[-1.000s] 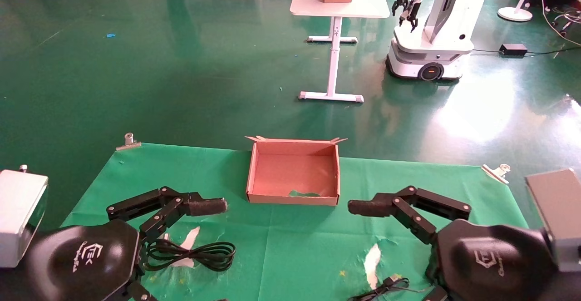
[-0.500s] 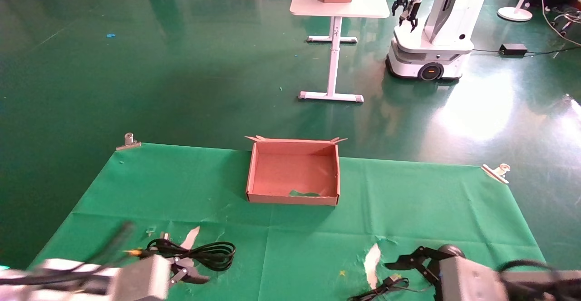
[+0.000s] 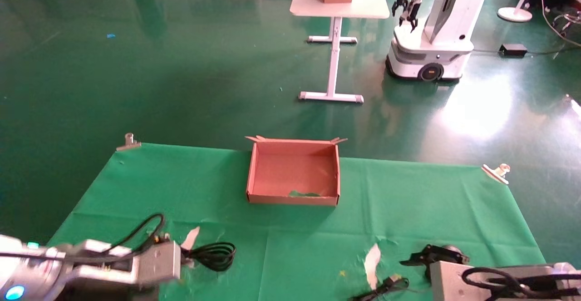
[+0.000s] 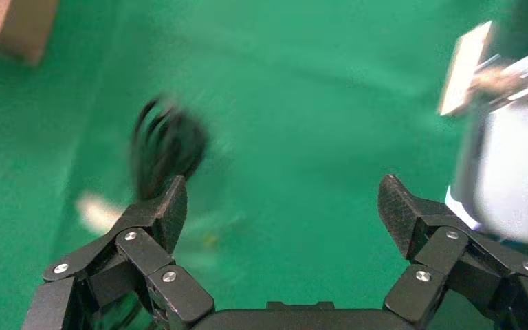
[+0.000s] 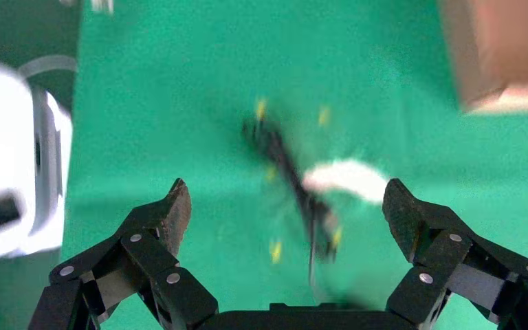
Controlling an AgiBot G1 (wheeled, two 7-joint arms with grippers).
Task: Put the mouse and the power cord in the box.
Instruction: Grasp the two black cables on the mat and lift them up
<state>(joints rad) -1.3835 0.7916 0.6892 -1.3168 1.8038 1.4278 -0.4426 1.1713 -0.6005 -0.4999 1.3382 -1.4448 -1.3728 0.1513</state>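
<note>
Okay, both my grippers are low at the near edge of the green cloth-covered table (image 3: 317, 246), each spread wide with nothing held. The left gripper (image 4: 282, 206) hangs over the thick black power cord coiled in a flat loop (image 3: 213, 255); the cord lies near one fingertip in the left wrist view, not between the fingers. The right gripper (image 5: 285, 206) looks down on a thin black cable (image 5: 295, 185) running across the gap between its fingers. That's probably the mouse's lead. The small black oval mouse itself I can't pick out; the right arm covers that corner in the head view. The shallow brown cardboard box with low walls (image 3: 293, 198) sits midway along the table's far edge, well apart from both, with nothing in it but a green scrap by its near wall.

Step in hand, as I judge it: lining up the first grasp. For the cord I'd centre the loop between the fingers and pinch across the bundled strands, not one strand, or the coil will spill. It looks rubbery and floppy, so expect sag. The cloth has pale torn patches (image 3: 372, 258) near both items; I'd avoid snagging them.
</note>
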